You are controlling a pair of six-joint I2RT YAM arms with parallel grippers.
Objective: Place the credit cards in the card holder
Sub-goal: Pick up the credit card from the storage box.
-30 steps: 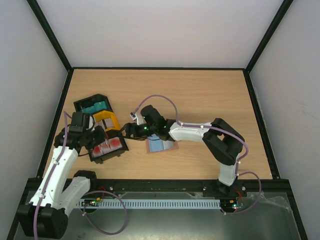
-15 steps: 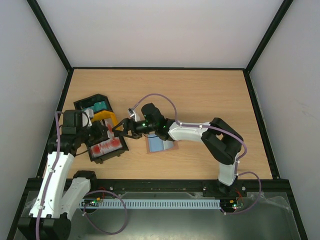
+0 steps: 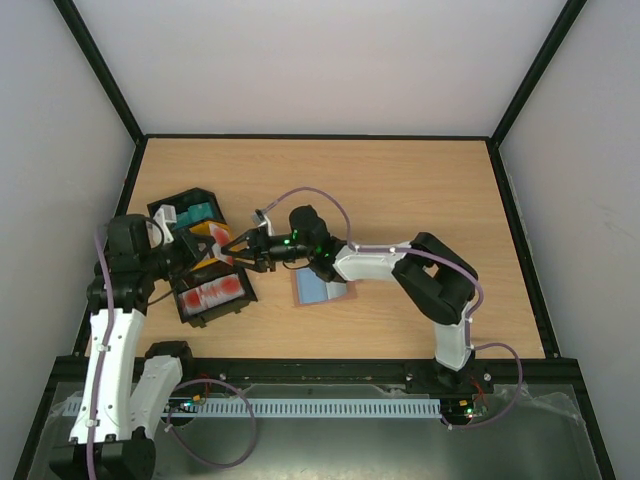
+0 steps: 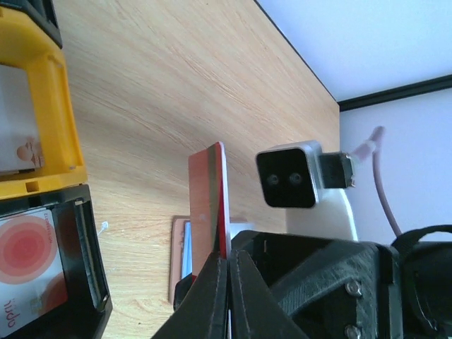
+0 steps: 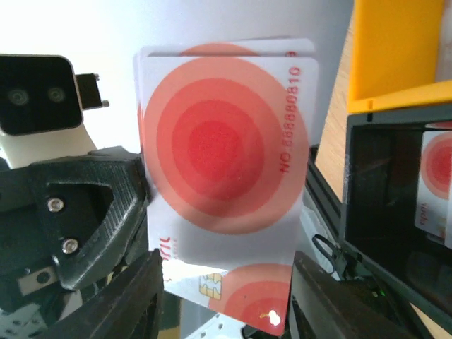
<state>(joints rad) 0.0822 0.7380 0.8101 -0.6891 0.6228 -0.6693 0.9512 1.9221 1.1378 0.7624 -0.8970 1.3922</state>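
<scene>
Three trays crowd the left end of the bench (image 3: 400, 190). A black one (image 3: 185, 194) at the back has teal cards (image 3: 200, 211) in it. A yellow one (image 4: 62, 106) just beside it holds a pale card (image 4: 15, 120). A nearer black one (image 3: 207, 318) has red-and-white cards (image 3: 212, 293) lying face up. Over the trays and off the wood, the left jaws are pressed together on one edge of the credit cards (image 5: 226, 148). These look like two red-and-white ones stacked slightly askew, their printed face turned toward the right arm. The right jaws stand spread on either side of that pair's lower end, close against its corners. Whether they actually bite on it I cannot tell. Further right, apart from the trays and just beside the right arm's white forearm as seen from above, the card holder (image 3: 343, 291) lies open and flat on the bench. A blue card (image 3: 315, 290) rests on its inner face.
</scene>
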